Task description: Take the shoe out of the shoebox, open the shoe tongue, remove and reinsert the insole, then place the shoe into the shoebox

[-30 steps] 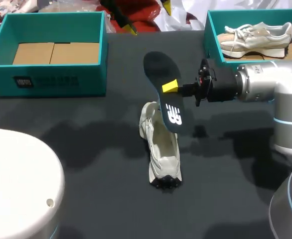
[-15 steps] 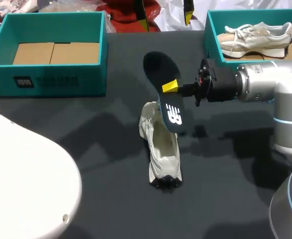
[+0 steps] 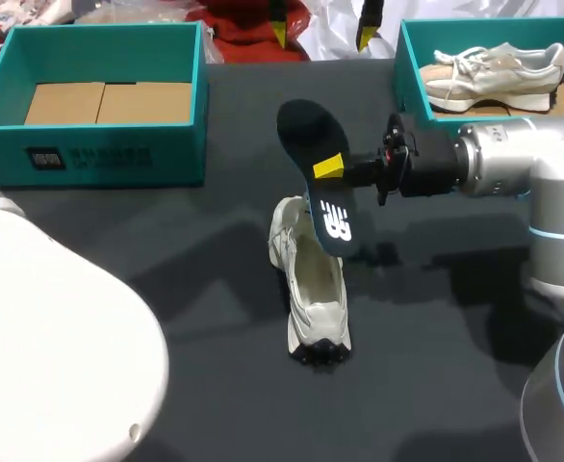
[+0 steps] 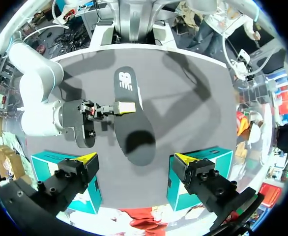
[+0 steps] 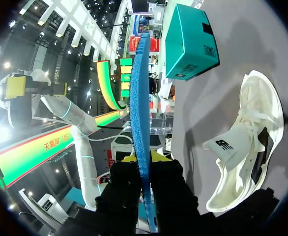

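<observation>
The insole (image 3: 320,183) is out of the shoe (image 3: 309,284) and hangs in the air just above it, almost level, with its logo end toward me, over the shoe's opening. The right fingers (image 3: 328,166) pinch the insole at its side edge from two sides; in the right wrist view it stands edge-on between them. The shoe lies alone on the dark tabletop (image 3: 436,318), and its tongue (image 5: 227,147) is folded outward, so the opening is free. I judge that taking the shoe out, opening the tongue and removing the insole are done. Reinserting the insole and putting the shoe into the box are left. The left fingers (image 4: 87,158) are spread wide and hold nothing, high above the shoe and looking down on it. Around the shoe the tabletop is bare on every side, which gives good room to lower the insole. The empty teal shoebox (image 3: 109,154) stands well apart from the shoe, beyond it to the left. A second shoebox (image 3: 412,67), with another shoe (image 3: 494,72) inside, is beyond it to the right, behind the right arm (image 3: 513,164).
</observation>
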You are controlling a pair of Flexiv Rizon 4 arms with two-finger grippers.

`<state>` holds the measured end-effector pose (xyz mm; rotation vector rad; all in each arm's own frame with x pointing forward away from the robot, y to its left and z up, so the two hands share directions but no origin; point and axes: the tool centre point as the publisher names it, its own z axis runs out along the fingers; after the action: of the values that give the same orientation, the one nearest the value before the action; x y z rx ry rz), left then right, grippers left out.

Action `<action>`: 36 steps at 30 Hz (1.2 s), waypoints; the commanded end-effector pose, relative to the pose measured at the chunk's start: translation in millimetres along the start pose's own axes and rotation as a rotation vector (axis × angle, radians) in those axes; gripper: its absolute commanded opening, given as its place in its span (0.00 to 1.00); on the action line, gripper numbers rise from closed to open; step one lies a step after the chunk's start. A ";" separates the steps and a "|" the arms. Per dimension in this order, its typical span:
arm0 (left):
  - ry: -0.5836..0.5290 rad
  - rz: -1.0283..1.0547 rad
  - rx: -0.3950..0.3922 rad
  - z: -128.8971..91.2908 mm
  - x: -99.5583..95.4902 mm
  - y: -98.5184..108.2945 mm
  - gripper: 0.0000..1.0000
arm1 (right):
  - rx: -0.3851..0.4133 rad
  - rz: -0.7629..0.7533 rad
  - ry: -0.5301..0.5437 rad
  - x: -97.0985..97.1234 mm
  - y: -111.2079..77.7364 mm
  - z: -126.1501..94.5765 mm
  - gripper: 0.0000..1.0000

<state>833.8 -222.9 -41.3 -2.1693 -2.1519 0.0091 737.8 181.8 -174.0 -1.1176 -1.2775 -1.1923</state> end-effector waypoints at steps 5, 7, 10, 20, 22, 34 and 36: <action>-0.370 -0.008 -0.042 19.7 21.3 -20.2 1.00 | -0.002 0.000 -0.001 -0.4 -1.0 0.9 0.00; -0.460 -0.012 -0.037 24.2 27.2 -29.1 1.00 | -0.002 0.000 -0.001 -0.4 -1.0 0.9 0.00; -0.579 -0.025 -0.014 31.6 34.0 -36.4 1.00 | -0.002 0.000 -0.001 -0.4 -1.0 0.9 0.00; -0.867 -0.071 -0.026 43.0 56.0 -55.7 1.00 | -0.002 0.000 -0.001 -0.4 -1.0 0.9 0.00; -0.919 -0.073 -0.031 44.8 57.1 -60.0 1.00 | -0.002 0.000 -0.001 -0.4 -1.0 0.9 0.00; -1.281 -0.180 0.013 75.3 58.4 -59.0 1.00 | -0.002 0.000 -0.001 -0.4 -1.0 0.9 0.00; -1.281 -0.180 0.013 75.3 58.4 -59.0 1.00 | -0.002 0.000 -0.001 -0.4 -1.0 0.9 0.00</action>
<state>768.4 -162.8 -102.8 -2.1293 -2.5697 0.8059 738.1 182.1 -174.2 -1.1175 -1.2775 -1.1921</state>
